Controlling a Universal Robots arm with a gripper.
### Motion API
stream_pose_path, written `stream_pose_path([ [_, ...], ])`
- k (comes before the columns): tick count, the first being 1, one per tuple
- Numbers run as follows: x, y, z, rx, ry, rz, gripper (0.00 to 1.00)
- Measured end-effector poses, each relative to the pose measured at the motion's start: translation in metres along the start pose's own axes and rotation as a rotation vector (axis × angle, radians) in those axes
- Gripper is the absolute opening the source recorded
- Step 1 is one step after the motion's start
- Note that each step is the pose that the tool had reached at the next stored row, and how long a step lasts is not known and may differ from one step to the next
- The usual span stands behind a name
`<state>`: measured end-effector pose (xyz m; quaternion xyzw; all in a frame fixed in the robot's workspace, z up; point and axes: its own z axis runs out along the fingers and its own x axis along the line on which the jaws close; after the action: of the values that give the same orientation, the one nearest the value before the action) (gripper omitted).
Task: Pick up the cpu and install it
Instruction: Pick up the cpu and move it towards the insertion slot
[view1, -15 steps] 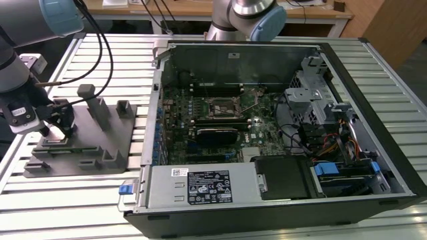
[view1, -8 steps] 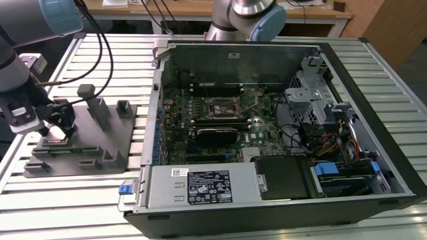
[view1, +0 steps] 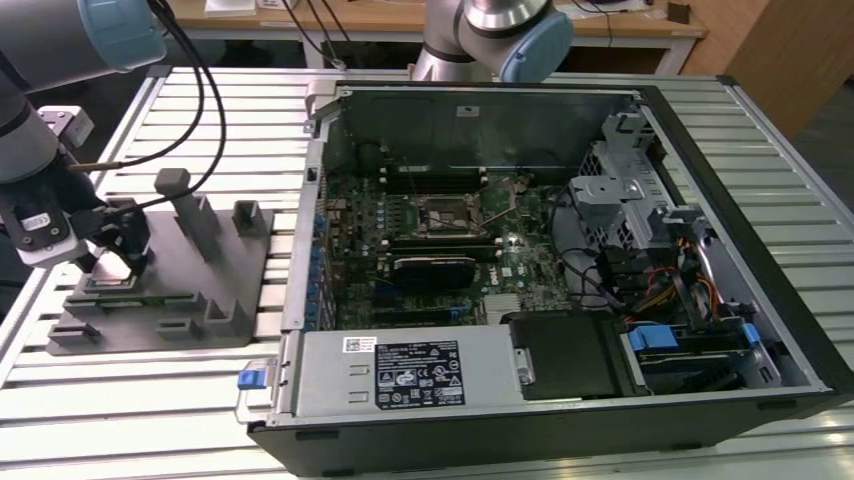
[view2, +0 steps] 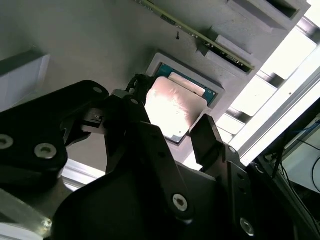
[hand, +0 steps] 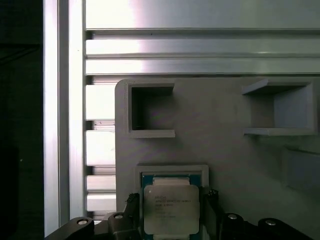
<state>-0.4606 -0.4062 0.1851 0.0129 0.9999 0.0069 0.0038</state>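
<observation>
Exterior view: the arm (view1: 27, 140) reaches down at the exterior view's left, with its gripper (view1: 114, 264) low over the grey plastic tray (view1: 200, 322).
Tray: lies on the slatted metal table (view1: 134, 410), just beside the open computer case (view1: 561, 405); upright blocks (view1: 176, 195) stand on it.
Cpu: in the first wrist view the cpu (hand: 171, 209) lies flat, silvery top up, in a shallow square pocket of the tray, directly under the gripper; the second wrist view shows the cpu (view2: 175, 107) between the black fingers (view2: 207, 134).
Jaws: apart, one finger on each side of the cpu; I cannot tell whether they touch its edges.
Socket: the black square socket (view1: 447, 212) sits mid-motherboard (view1: 534, 265) inside the case, well apart from the cpu.
</observation>
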Motion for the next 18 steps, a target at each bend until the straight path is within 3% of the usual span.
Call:
stream_pose_path([
  [2, 0.0, 0.0, -0.0001, 0.001, 0.0002, 0.0, 0.6],
  [3, 0.0, 0.0, -0.0001, 0.0011, 0.0001, 0.0, 0.54],
  [8, -0.0001, 0.0001, -0.0016, 0.0009, -0.0003, 0.0, 0.53],
  [18, -0.0003, 0.0004, -0.0278, 0.0011, -0.0001, 0.0, 0.53],
])
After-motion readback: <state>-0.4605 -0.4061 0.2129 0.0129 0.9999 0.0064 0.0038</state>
